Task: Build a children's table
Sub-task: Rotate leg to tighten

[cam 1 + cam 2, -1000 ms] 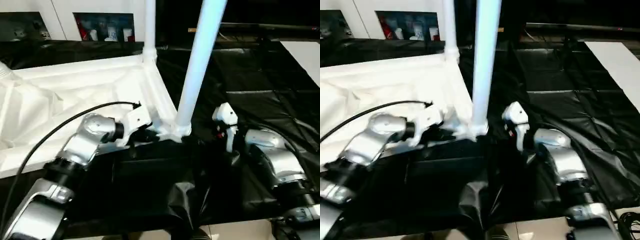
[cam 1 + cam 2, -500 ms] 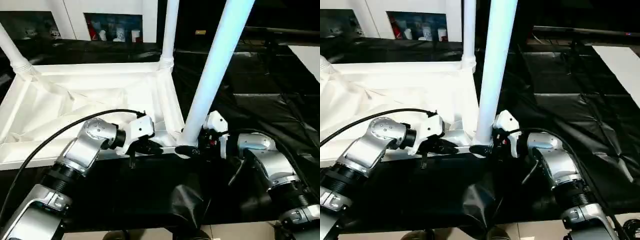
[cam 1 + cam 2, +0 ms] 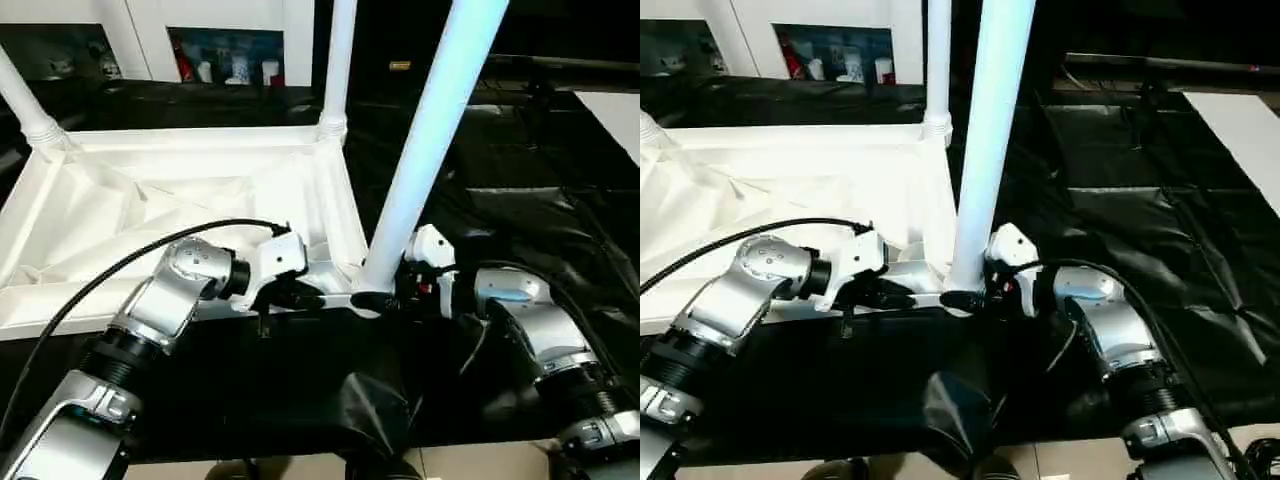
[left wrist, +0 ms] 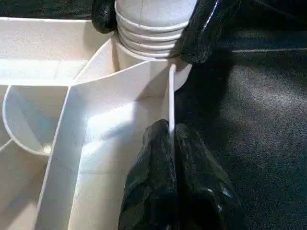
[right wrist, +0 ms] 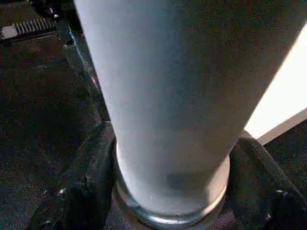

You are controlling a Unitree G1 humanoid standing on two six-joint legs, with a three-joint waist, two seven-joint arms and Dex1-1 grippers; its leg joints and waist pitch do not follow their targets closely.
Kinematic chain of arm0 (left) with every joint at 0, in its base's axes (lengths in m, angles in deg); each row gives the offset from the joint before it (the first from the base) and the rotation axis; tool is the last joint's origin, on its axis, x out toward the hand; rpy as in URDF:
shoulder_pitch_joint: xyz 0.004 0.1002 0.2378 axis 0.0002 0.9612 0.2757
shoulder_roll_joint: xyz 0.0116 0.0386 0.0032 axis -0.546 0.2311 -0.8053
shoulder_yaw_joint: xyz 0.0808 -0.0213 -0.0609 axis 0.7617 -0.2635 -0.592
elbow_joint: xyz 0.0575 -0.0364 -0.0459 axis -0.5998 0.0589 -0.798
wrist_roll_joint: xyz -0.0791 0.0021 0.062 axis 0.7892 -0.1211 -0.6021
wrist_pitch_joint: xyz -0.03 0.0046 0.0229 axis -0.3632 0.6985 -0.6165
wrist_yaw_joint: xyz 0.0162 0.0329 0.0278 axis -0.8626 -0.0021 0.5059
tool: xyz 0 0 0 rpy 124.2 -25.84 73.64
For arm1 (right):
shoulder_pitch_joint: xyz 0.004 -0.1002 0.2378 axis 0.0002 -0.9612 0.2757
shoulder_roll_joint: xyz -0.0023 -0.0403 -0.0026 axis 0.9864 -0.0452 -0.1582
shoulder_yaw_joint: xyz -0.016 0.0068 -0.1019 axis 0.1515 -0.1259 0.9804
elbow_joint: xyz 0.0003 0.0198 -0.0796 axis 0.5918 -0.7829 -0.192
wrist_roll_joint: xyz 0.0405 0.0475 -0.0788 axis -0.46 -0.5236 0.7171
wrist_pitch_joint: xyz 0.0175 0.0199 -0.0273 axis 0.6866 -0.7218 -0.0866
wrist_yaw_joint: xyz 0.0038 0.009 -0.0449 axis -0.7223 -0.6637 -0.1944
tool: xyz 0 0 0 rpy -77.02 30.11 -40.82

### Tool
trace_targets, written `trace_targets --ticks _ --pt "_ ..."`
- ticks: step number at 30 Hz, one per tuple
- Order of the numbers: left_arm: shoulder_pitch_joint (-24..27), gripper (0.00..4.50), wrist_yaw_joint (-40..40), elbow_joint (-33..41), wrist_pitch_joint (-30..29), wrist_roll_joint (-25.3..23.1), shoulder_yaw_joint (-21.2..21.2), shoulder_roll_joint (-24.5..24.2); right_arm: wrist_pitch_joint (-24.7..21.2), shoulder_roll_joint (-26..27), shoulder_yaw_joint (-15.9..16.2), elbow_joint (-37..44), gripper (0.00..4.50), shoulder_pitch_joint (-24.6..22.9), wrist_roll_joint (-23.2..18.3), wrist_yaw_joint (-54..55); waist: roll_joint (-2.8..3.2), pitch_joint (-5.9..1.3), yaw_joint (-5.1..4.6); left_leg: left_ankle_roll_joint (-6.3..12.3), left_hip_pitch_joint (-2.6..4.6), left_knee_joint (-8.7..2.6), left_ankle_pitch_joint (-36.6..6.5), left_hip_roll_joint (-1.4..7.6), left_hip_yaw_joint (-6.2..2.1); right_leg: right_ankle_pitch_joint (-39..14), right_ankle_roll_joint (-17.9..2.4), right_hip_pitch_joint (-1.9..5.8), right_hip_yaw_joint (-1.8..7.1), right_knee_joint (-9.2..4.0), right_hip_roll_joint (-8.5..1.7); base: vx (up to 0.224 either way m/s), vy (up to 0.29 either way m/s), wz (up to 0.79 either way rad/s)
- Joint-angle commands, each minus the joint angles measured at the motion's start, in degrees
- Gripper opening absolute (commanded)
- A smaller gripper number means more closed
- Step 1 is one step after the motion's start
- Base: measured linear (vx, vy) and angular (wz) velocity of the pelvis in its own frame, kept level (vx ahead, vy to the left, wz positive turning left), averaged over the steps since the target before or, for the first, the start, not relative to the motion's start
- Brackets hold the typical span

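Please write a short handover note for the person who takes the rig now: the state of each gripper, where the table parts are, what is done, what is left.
Left gripper: shut on the tabletop rim wall beside the near corner socket.
Right gripper: fingers on both sides of the near leg at its base.
Tabletop lies ribbed side up on the black sheet.
Done: far-right leg and far-left leg stand in their sockets; near leg is in its socket, leaning.
Left: seat it fully, release, check for a fourth leg.

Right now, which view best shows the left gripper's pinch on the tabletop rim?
The left wrist view: left gripper shut on a thin wall of the tabletop beside the corner socket. The eye views show it from above, fingertips visible.
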Motion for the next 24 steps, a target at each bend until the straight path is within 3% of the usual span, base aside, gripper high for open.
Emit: trace_targets --ticks 1,3,5,7,8,10,12,14,16,19,22,24 --pt "0.6 0.0 -3.5 -2.2 -0.6 -0.8 1.4 3.2 -1.2 3.4 -0.3 -3.0 2.7 -1.1 0.4 6.3 -0.25 -3.55 -0.2 6.11 0.28 -2.95 -4.3 2.91 -0.9 -7.0 -15.7 3.38 2.42 -2.96 -4.07 0.0 0.0 0.0" --pt "-0.1 0.0 -7.6 -4.3 -1.2 -2.1 0.9 4.7 -1.1 5.4 -1.5 -4.6 2.7 -1.1 1.2 11.8 -0.3 -3.21 -0.45 4.3 0.28 -3.15 -7.1 2.82 -1.03 -12.6 -14.5 3.13 2.42 -3.61 -4.11 0.0 0.0 0.0" --pt "-0.8 0.0 -11.3 -6.3 -1.7 -3.2 0.5 6.2 -1.7 7.4 -2.8 -5.6 2.69 -1.2 1.6 16.5 -0.38 -2.77 -0.56 1.96 0.65 -3.48 -11.9 2.72 -1.36 -23.1 -11.2 2.81 2.41 -4.66 -4.24 0.0 0.0 0.0" --pt "-2.7 0.0 -18.8 -10.4 -3.8 -4.9 -0.5 9.5 -3.0 12.6 -6.2 -7.6 2.69 -1.1 2.4 28.9 -0.16 -2.5 -0.83 0.98 1.02 -3.77 -15.0 2.75 -1.52 -28.2 -9.5 2.17 2.43 -5.28 -4.13 0.0 0.0 0.0" --pt "-2.7 0.0 -19.0 -10.6 -3.9 -4.9 -0.6 9.6 -3.0 12.8 -6.3 -7.7 2.69 -1.1 2.4 29.4 -0.1 -2.58 -1.05 0.01 1.15 -3.92 -15.9 2.79 -1.74 -29.8 -8.7 1.99 2.47 -5.43 -4.22 0.0 0.0 0.0" --pt "-4.3 0.0 -23.4 -13.8 -5.7 -5.6 -1.2 11.8 -4.1 16.7 -8.5 -8.8 2.69 -1.1 2.8 37.9 -0.16 -2.69 -1.29 -0.63 0.9 -4.16 -16.2 2.69 -2.03 -30.0 -7.7 2.14 2.35 -5.42 -4.2 0.0 0.0 0.0" --pt "-4.5 0.0 -24.1 -14.2 -6.0 -5.7 -1.3 12.1 -3.9 17.3 -8.6 -8.9 2.68 -1.2 3.2 39.2 0.12 -2.65 -1.53 -0.39 0.88 -4.32 -17.2 2.74 -2.12 -28.9 -7.6 2.11 2.3 -5.54 -4.19 0.0 0.0 0.0" --pt "-5.8 0.0 -26.8 -16.7 -7.2 -7.1 -1.1 13.3 -3.6 20.1 -8.8 -9.8 2.68 -0.8 5.0 45.3 0.77 -2.66 -1.54 -0.25 0.89 -4.54 -17.4 2.77 -2.12 -26.3 -8.0 2.0 2.35 -5.53 -4.19 0.0 0.0 0.0" --pt "-6.8 0.0 -28.0 -18.5 -7.4 -8.1 -1.1 14.1 -2.6 21.8 -9.5 -10.9 2.68 0.1 5.3 48.6 0.48 -2.64 -1.73 -0.61 0.92 -4.61 -18.3 2.65 -2.05 -25.9 -8.2 1.96 2.33 -5.62 -4.04 0.0 0.0 0.0" --pt "-7.4 0.0 -28.2 -19.4 -6.5 -8.6 -1.2 14.3 -1.0 22.0 -9.7 -10.2 2.68 0.3 4.9 47.5 0.59 -2.63 -1.65 -0.5 1.13 -4.65 -19.6 2.72 -2.04 -25.5 -8.0 1.8 2.44 -5.78 -4.15 0.0 0.0 0.0" --pt "-7.5 0.0 -27.5 -19.2 -5.0 -8.7 -0.8 13.7 -0.1 21.0 -8.6 -8.7 3.38 0.1 5.0 44.0 0.36 -2.75 -1.54 0.43 0.75 -4.62 -18.3 2.76 -1.95 -22.7 -8.5 2.15 2.57 -5.46 -4.17 0.0 0.0 0.0" --pt "-6.9 0.0 -26.2 -17.5 -5.0 -8.5 -0.5 12.7 0.0 19.7 -8.0 -6.8 3.43 -0.3 4.1 40.4 0.15 -2.73 -1.45 1.07 0.74 -4.51 -17.5 2.79 -1.75 -22.1 -9.1 2.15 2.68 -5.4 -4.26 0.0 0.0 0.0"
